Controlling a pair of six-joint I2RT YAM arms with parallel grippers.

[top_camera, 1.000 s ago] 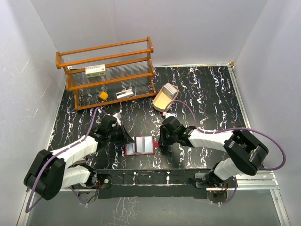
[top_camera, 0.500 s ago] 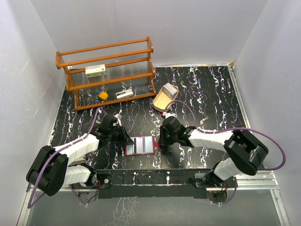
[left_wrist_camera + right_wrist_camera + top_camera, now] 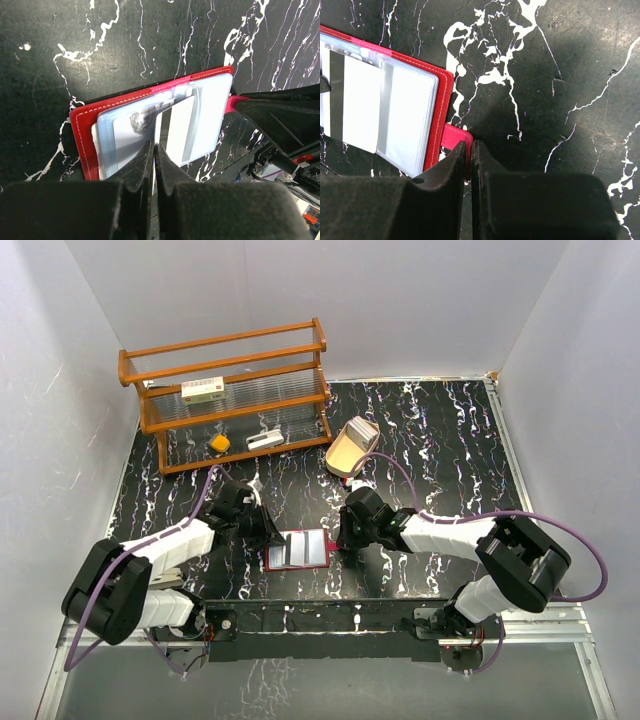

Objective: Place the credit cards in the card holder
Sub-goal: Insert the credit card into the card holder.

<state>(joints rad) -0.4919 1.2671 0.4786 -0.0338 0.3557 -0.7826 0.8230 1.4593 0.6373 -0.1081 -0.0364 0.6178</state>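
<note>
**Left elbow lifts toward 12 o'clock; card stays at the wallet's mouth**

Since a second ago the left arm's big elbow joint has swung up toward 12 o'clock in the top view and its wrist has crept a little the same way. The right arm and the card holder (image 3: 310,548) have not moved.

The card holder lies open and flat on the black marbled table (image 3: 440,440), at about 6 o'clock of the tabletop, close to the arm bases. The left gripper (image 3: 268,530) sits at its 10 o'clock corner. In the left wrist view its fingers are pressed together on the edge of a pale credit card (image 3: 181,127), which lies over the clear inner pockets, partly across the middle pocket. How far it is tucked in cannot be told.

The right gripper (image 3: 345,538) is at the holder's 3 o'clock side, fingers nearly together and pinching the red snap tab (image 3: 454,136).

A tan tray (image 3: 350,448) stands at 1 o'clock of the holder. The wooden rack (image 3: 230,390) fills the table's 11 o'clock corner, with a white red-labelled box (image 3: 203,390) on its shelf.
</note>
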